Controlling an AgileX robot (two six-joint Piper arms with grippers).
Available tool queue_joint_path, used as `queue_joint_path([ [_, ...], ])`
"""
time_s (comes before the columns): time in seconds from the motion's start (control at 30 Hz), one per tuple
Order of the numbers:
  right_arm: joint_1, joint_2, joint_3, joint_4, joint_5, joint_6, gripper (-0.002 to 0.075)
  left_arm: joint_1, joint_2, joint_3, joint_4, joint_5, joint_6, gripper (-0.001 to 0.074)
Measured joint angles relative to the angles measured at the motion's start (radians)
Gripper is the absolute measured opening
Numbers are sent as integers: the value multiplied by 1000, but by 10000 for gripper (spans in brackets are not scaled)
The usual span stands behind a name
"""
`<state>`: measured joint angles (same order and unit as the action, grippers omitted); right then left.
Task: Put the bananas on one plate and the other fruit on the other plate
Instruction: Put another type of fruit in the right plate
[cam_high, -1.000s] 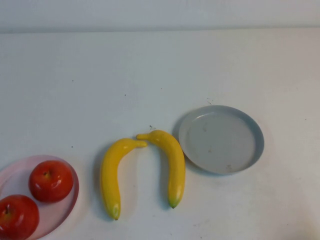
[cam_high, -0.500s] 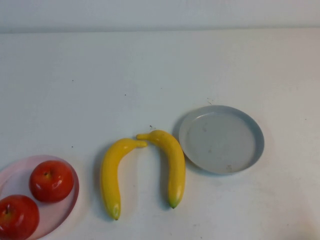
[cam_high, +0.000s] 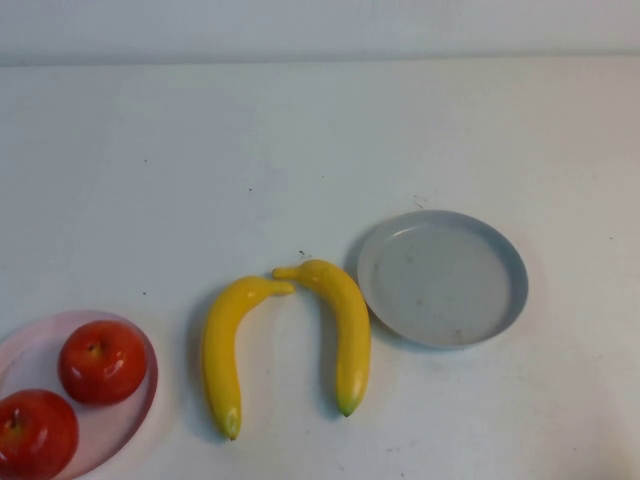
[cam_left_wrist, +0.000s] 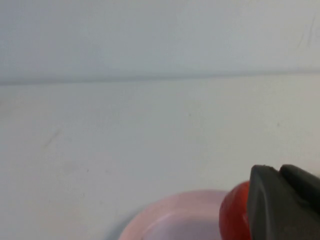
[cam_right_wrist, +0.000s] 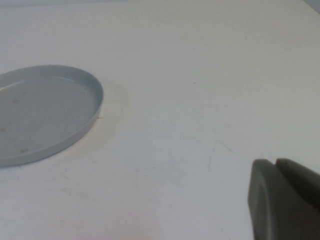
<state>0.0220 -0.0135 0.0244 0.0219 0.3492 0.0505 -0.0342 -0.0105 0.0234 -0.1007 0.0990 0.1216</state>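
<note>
Two yellow bananas (cam_high: 225, 350) (cam_high: 343, 328) lie side by side on the table, stems touching, just left of the empty grey-blue plate (cam_high: 505, 262). Two red apples (cam_high: 101, 361) (cam_high: 33, 434) sit on the pale pink plate (cam_high: 140, 395) at the near left corner. Neither arm shows in the high view. In the left wrist view my left gripper (cam_left_wrist: 276, 172) is shut and empty, hovering close to one apple (cam_left_wrist: 234, 215) on the pink plate (cam_left_wrist: 170, 217). My right gripper (cam_right_wrist: 274, 165) is shut and empty above bare table, off to the side of the grey-blue plate (cam_right_wrist: 75, 132).
The white table (cam_high: 300, 150) stretches back to a pale wall. The pink plate is cut off by the near left edge of the high view.
</note>
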Motion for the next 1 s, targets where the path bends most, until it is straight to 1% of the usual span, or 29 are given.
queue_joint_path([
  [0.23,0,0,0,0,0,0,-17,0,-1,0,35,214,-2,2],
  [0.33,0,0,0,0,0,0,-17,0,-1,1,35,272,-2,2],
  [1.0,0,0,0,0,0,0,-17,0,-1,1,35,276,-2,2],
])
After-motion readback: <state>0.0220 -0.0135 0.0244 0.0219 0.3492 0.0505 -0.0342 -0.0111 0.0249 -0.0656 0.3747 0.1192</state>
